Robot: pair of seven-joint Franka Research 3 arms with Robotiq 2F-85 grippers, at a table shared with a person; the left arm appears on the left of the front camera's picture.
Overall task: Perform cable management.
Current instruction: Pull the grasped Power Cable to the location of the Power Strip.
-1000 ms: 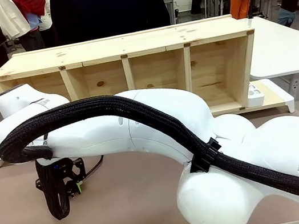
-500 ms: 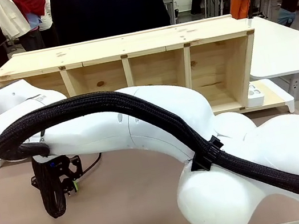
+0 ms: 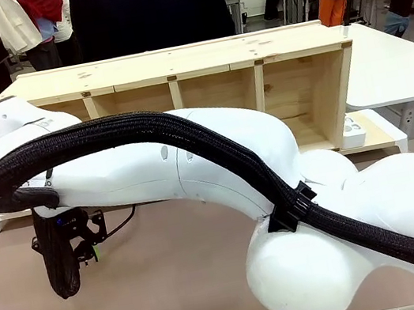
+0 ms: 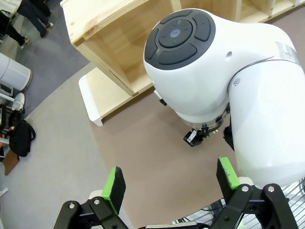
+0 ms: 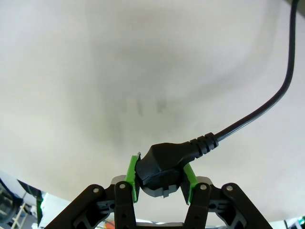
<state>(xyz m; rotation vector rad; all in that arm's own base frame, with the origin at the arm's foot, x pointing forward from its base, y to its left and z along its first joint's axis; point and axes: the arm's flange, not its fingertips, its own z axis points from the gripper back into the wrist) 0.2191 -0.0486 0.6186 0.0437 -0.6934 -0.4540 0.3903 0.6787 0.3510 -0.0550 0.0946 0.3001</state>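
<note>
My right gripper [image 5: 159, 177] is shut on the black plug [image 5: 159, 167] of the cable [image 5: 281, 90]. From the plug the thin black cord runs up and to the right over a pale surface. In the front view the right arm reaches across to the picture's left, where its gripper [image 3: 79, 246] hangs just above the brown table [image 3: 174, 289]. A short stretch of cable [image 3: 119, 218] trails out from it to the right. My left gripper [image 4: 170, 179] is open with nothing between its green pads, looking down on the right arm's wrist [image 4: 205, 62].
A long wooden shelf [image 3: 175, 64] with several open compartments lies across the far side of the table, on a white base [image 3: 384, 136]. A person in a black top [image 3: 149, 8] stands behind it. The right arm's thick braided sleeve [image 3: 214, 150] spans the foreground.
The right arm has swung left and risen slightly, carrying the plug with it. Its grip has stayed shut.
</note>
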